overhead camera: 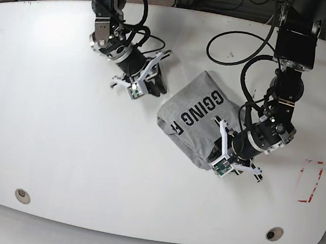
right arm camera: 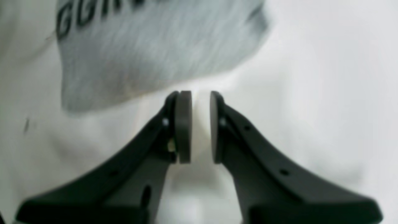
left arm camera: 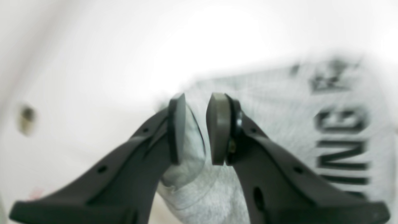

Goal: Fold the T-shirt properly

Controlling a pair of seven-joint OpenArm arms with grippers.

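The T-shirt is judged soft, light and limp; hems and corners are best pinched. A fold is seen between the narrowly parted pads of the left tool, though a firm grip cannot be confirmed. The right tool is slightly parted and empty above the desk.

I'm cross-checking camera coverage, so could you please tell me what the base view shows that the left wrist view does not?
Only the base view: the right claw, apart from the T-shirt, the whole white table, and red markings.
Only the left wrist view: the left claw with grey cloth between its pads.
Both: the folded T-shirt and its black lettering.
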